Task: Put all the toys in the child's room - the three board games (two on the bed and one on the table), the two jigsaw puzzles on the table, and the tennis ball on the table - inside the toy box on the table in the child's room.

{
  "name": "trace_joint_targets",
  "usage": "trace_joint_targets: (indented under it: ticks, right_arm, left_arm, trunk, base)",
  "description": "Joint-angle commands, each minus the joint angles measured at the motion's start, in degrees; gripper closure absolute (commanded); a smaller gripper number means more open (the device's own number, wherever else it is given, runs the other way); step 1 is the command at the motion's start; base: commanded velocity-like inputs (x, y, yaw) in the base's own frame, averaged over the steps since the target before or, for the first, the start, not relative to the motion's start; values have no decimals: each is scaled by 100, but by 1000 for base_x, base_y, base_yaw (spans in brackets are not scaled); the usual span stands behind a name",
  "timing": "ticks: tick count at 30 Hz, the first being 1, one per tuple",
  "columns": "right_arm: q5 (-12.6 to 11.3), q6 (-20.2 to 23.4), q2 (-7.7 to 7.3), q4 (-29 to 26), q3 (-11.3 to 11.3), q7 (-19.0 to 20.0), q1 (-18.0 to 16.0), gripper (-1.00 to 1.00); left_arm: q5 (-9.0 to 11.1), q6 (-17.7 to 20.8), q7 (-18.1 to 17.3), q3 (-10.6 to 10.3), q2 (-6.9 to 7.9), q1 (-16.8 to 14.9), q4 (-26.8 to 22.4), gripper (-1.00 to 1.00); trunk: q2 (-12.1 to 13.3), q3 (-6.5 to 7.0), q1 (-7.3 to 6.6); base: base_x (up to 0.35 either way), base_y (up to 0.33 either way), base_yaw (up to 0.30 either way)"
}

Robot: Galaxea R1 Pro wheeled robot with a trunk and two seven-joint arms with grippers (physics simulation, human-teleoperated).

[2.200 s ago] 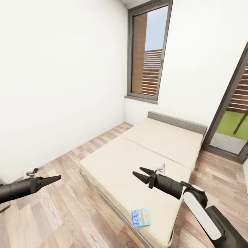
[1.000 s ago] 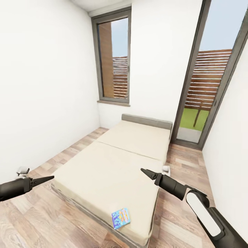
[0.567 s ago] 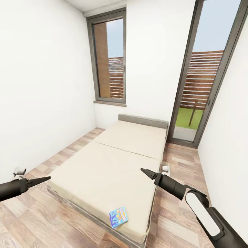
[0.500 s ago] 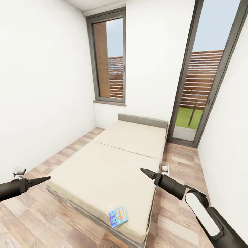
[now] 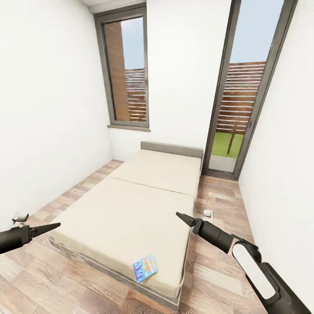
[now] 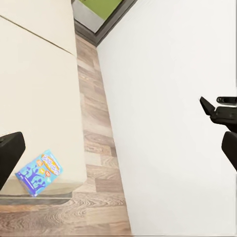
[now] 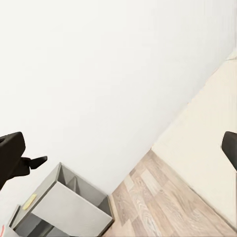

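A blue board game (image 5: pixel 145 267) lies flat on the beige bed (image 5: pixel 131 209), near its front right corner. The left wrist view catches the same blue board game (image 6: pixel 38 172) at the bed's (image 6: pixel 34 98) corner. My left gripper (image 5: pixel 49 227) hovers low over the floor left of the bed, well away from the game. My right gripper (image 5: pixel 182 217) hangs above the bed's right edge, up and right of the game. Each wrist view has dark fingers (image 6: pixel 10 154) (image 7: pixel 11 150) at both edges, wide apart, with nothing held.
A tall window (image 5: pixel 126 74) and a glass door (image 5: pixel 235 100) stand behind the grey headboard (image 5: pixel 172 149). White walls close in on both sides, leaving wood-floor strips. Small white parts sit on my grippers. A grey open-shelved unit (image 7: pixel 69 207) stands against a wall.
The camera has swung right, so the bed and window slid left in the picture and the glass door came into full view. The right gripper rolled, its fingers now lining up edge-on.
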Motion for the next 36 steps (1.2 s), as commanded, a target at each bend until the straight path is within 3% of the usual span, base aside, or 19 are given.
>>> trace_joint_targets:
  ticks: [1, 17, 29, 36]
  right_arm:
    - [-58, 39, -2, 0, 6, -10, -7, -100]
    - [-65, 34, 8, 3, 10, -19, -7, -100]
    - [-27, 29, 20, -4, 21, -31, -7, -100]
    - [-25, 34, 88, -1, 23, -32, -7, -100]
  left_arm:
    - [0, 61, -24, 8, 5, -1, 11, -100]
    - [-4, 47, -34, 23, 13, -2, 48, -100]
    - [-4, 47, -36, 25, 25, 0, 48, -100]
    - [-4, 46, -39, 22, 44, -2, 48, -100]
  trunk:
    - [-50, -28, 22]
    - [-692, -301, 373]
    - [-1173, -513, 637]
    - [-1454, -639, 791]
  base:
    - [-205, 178, -264]
    - [-71, 56, -269]
    - [-105, 45, -65]
    - [-83, 40, -216]
